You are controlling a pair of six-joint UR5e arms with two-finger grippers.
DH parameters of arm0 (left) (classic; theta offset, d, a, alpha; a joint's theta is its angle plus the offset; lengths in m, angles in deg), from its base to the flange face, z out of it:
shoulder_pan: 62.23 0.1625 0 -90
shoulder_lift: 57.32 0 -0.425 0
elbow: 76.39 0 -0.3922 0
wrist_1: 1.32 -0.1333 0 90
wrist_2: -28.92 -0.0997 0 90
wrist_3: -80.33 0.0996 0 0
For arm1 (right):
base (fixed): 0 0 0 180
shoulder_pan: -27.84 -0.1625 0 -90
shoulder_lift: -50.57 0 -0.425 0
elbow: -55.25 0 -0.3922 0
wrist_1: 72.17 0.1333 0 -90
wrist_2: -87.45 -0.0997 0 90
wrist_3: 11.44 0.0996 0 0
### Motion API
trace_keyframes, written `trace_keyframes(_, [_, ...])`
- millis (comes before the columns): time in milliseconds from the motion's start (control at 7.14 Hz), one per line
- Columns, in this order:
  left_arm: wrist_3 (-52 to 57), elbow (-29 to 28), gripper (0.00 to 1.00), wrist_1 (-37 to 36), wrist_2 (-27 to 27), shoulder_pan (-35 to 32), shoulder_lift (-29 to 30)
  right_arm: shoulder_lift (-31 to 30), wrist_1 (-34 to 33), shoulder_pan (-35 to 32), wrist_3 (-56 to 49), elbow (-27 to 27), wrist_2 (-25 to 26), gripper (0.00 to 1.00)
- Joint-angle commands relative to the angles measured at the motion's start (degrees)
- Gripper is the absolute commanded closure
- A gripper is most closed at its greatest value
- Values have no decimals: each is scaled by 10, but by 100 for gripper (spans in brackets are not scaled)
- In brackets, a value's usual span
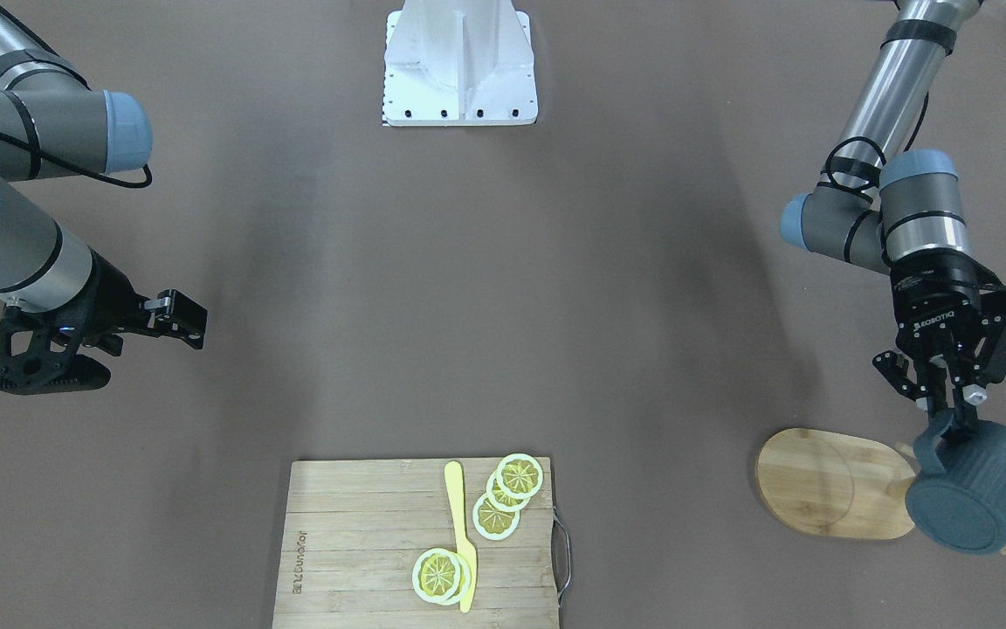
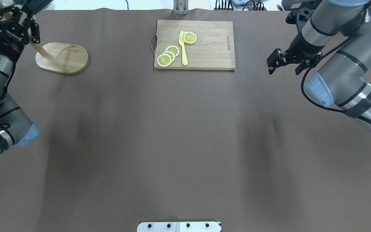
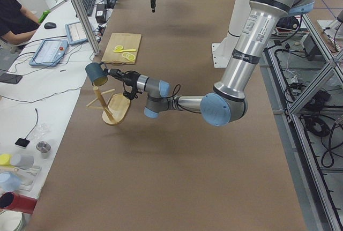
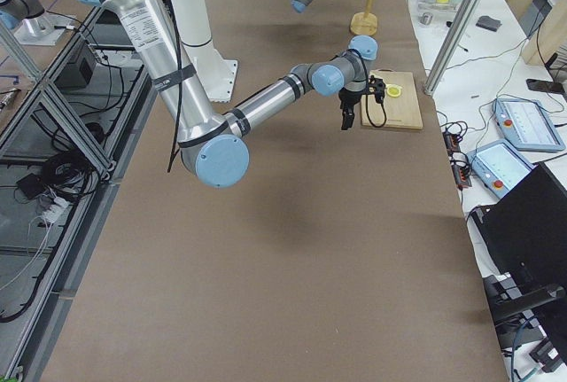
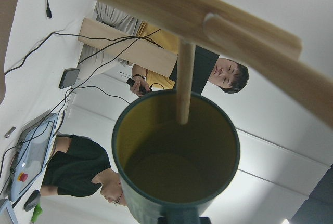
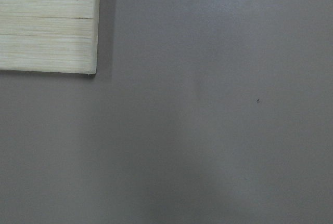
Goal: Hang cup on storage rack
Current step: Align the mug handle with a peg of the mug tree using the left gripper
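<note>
On the brown table (image 1: 503,306) the hanging step is judged to be in hand but not done. The storage rack (image 1: 817,480) stands at the far corner on the robot's left. The cup (image 1: 979,489) is held aloft beside its post, clear of the table and tipped on its side, by the left gripper (image 1: 957,411). The fingers of that gripper are pinched on the handle where it joins the rim. In the left wrist view a thin peg (image 5: 185,78) is seen across the cup's mouth; whether it reaches inside cannot be told. The next move is judged to call for the cup's mouth to be slid well over the peg before the grip is eased. The cup's yellowish inside is seen to be empty. The cutting board (image 1: 363,542), well apart, bears lemon slices (image 1: 496,515) and a yellow knife (image 1: 459,489). The right gripper (image 1: 180,319) is held idle above bare table, its fingers wide open.
</note>
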Motion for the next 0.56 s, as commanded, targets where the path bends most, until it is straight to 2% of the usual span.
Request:
trace_keyframes(0, [0, 21, 100, -1, 0, 1, -17, -1, 0, 0, 9, 4, -1, 0])
trace_keyframes(420, [0, 29, 100, 1, 0, 6, -32, -2, 0, 1, 11, 3, -1, 0])
